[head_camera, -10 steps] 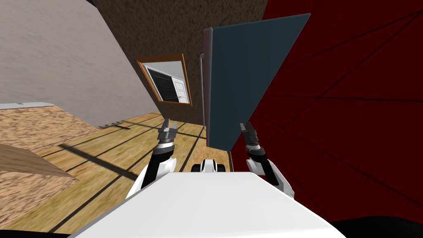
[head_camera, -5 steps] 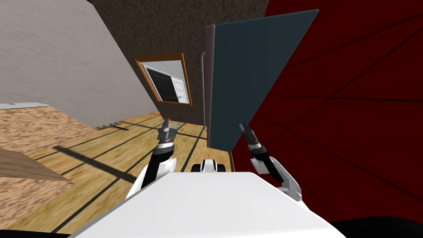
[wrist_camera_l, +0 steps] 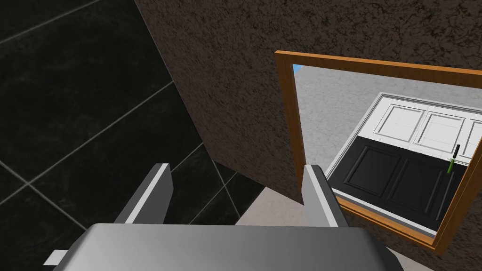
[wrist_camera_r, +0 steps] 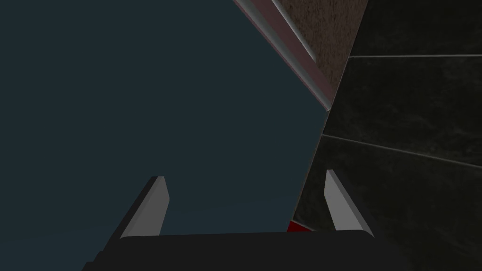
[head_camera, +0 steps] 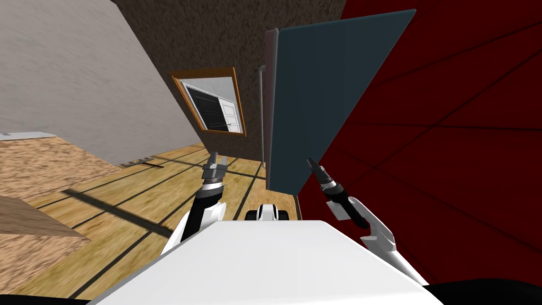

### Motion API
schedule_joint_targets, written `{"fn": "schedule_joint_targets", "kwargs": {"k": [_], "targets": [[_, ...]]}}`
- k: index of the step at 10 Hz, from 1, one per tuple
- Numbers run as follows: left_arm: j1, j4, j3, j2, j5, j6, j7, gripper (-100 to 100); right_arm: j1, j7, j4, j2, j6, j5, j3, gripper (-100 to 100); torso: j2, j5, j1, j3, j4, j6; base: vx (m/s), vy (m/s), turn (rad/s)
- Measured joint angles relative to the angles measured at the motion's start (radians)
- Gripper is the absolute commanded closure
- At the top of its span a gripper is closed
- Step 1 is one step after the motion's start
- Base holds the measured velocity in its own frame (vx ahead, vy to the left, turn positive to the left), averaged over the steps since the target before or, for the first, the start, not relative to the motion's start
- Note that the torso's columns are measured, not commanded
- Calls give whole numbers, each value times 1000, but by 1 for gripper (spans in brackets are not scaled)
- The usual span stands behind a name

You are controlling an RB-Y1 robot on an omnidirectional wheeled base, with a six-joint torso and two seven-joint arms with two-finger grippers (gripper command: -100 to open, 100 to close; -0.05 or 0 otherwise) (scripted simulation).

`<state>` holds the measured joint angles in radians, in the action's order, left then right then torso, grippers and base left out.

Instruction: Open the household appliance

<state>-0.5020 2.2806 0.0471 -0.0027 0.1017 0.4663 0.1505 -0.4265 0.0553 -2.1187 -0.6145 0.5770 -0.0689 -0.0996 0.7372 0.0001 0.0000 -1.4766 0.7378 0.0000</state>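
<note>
You have the appliance [head_camera: 317, 95] right ahead: a tall, flat-sided unit in dark blue-grey, standing upright against the dark red wall [head_camera: 450, 132]. A pale strip [head_camera: 272, 106] runs down the edge of its broad face farthest from that wall. Just beyond the strip is a thin grey handle bar [head_camera: 261, 106], parallel to it.

Your right end effector [head_camera: 312, 163] is at the appliance's bottom corner, on the red-wall side. Its fingers are spread wide with nothing between them. In the right wrist view one finger [wrist_camera_r: 148, 207] lies over the blue-grey face and the other over dark tiles past that face's edge. You cannot tell whether either one touches the panel.

Your left end effector [head_camera: 217, 159] hangs over the wooden floor [head_camera: 159, 190], on the handle side of the appliance and well apart from it, fingers also wide and empty.
</note>
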Motion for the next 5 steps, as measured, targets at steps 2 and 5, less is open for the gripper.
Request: {"fn": "schedule_joint_targets", "kwargs": {"k": [2,5], "targets": [[0,0,0,0,0,0,0,0,4,2,16,-51,-4,-9,-10,-100,1,0,0,1,0,0,26,46,-20],[0,0,0,0,0,0,0,0,14,3,40,-130,-13,-23,-27,-100,0,0,0,0,0,0,30,41,-13]]}}
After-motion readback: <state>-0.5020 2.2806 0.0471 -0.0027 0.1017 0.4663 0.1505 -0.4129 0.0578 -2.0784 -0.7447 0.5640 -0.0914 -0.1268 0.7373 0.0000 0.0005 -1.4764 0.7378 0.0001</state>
